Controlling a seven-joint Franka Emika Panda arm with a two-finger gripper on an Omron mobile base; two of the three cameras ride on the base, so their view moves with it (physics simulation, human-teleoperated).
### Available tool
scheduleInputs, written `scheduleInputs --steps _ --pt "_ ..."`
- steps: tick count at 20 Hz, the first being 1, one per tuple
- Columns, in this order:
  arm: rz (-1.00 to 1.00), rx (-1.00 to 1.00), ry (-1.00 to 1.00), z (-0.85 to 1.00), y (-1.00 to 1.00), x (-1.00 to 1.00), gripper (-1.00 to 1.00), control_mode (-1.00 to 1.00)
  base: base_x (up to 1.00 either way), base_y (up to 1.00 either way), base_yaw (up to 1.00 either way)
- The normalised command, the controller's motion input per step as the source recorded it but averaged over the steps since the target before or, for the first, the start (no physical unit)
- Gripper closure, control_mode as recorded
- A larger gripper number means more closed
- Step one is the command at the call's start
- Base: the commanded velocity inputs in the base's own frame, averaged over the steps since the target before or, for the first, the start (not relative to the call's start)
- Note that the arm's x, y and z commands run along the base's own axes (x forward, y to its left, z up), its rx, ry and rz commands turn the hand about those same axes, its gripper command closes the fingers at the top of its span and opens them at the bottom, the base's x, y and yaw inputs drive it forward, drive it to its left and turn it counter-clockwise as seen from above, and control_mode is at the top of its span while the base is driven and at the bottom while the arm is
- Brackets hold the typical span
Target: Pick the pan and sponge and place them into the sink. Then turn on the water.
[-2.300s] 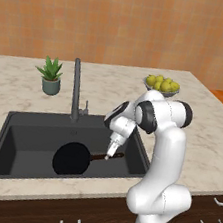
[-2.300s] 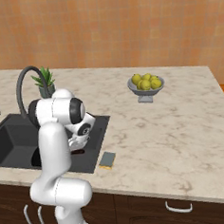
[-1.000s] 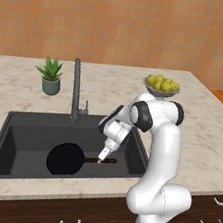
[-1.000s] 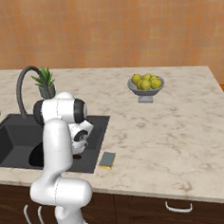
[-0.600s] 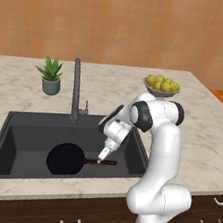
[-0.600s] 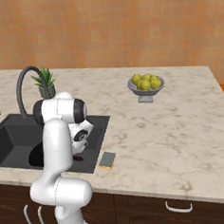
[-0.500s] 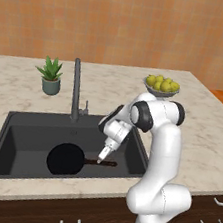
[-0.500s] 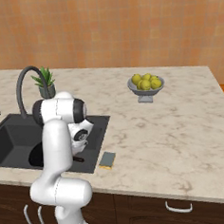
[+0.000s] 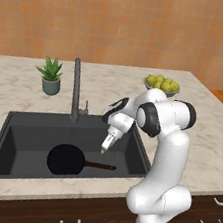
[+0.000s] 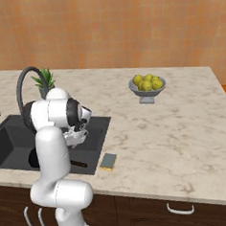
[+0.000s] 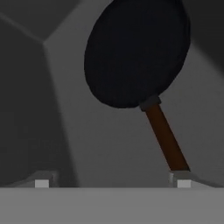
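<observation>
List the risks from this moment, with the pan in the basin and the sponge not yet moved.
1. The gripper hangs open just above the end of the pan handle; lifting carelessly might catch the handle and shift the pan.
2. The sponge lies on the counter right beside the sink edge and near the counter's front; a sloppy approach may push it off instead of grasping it.
3. The faucet stands close behind the arm's path, so reaching for it may bump it.

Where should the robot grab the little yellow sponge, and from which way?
Probably from straight above, with the fingers pinching its two long sides. The sponge lies flat on the counter just past the sink's right rim, so only its top and thin edges are free. Nothing stands close around it.
</observation>
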Motion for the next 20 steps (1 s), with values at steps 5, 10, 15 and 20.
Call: scheduleInputs --steps 5,10,15,20 --pt "0.0 -0.07 -0.09 0.79 -0.3 -0.19 -1.0 -1.0 0.0 0.0 0.0" --pt "-0.06 -0.01 -0.12 0.8 -0.52 -0.55 -1.0 -1.0 0.0 0.0 0.0" --pt "-0.11 0.0 -0.15 0.93 -0.57 -0.78 -1.0 -1.0 0.0 0.0 0.0" --pt "-0.17 -0.08 -0.18 0.99 -0.4 -0.89 -1.0 -1.0 0.0 0.0 0.0"
